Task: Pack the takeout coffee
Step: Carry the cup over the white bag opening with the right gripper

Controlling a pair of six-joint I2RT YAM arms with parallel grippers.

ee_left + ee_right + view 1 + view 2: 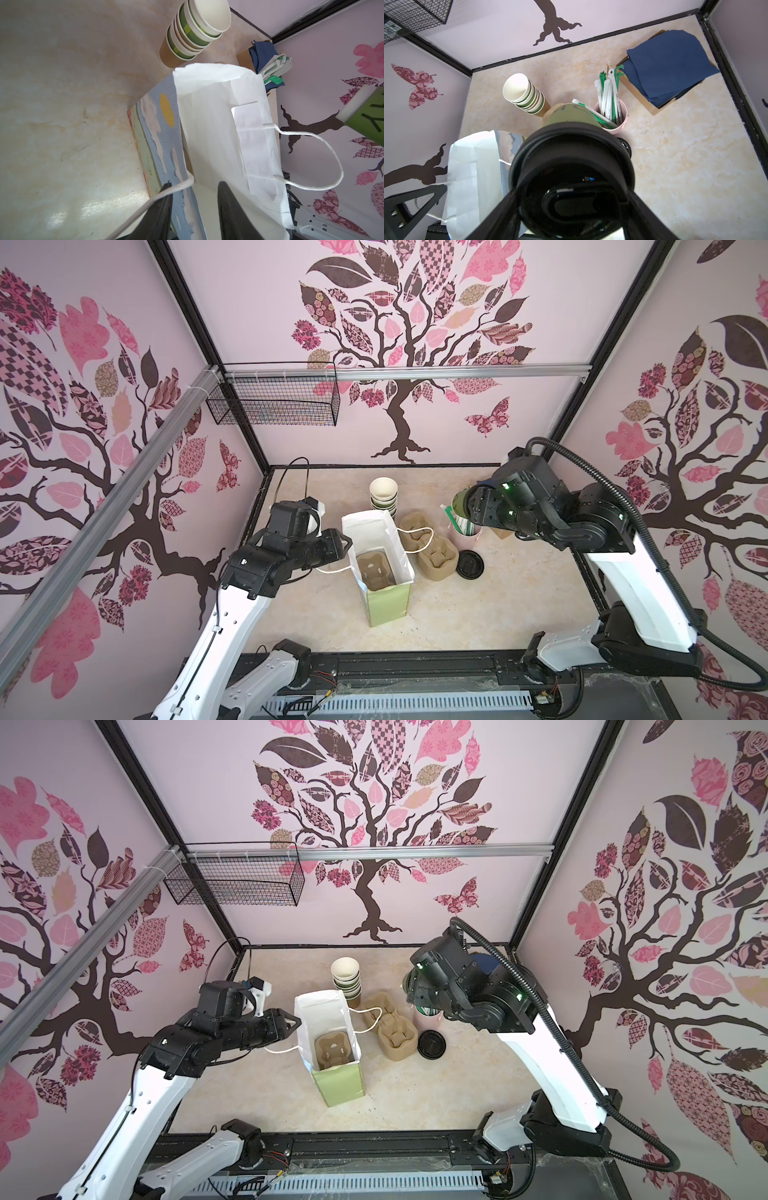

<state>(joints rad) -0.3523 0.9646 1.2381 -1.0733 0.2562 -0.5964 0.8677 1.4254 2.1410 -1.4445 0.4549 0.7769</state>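
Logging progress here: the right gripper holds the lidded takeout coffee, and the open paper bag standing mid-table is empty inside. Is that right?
One thing is off. The right gripper does hold the takeout coffee, but the paper bag is not empty: both top views show a brown pulp cup carrier sitting in its bottom.

Pink tree-mural walls [457,439]; black wire basket [274,406]; beige marbled tabletop [498,605].

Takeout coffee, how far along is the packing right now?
Done: the paper bag stands open with a pulp carrier inside, and the takeout coffee is lidded. In hand: the right hand grips it, raised, short of the bag; the left hand straddles the bag's rim. Remaining: lowering the coffee into the carrier.
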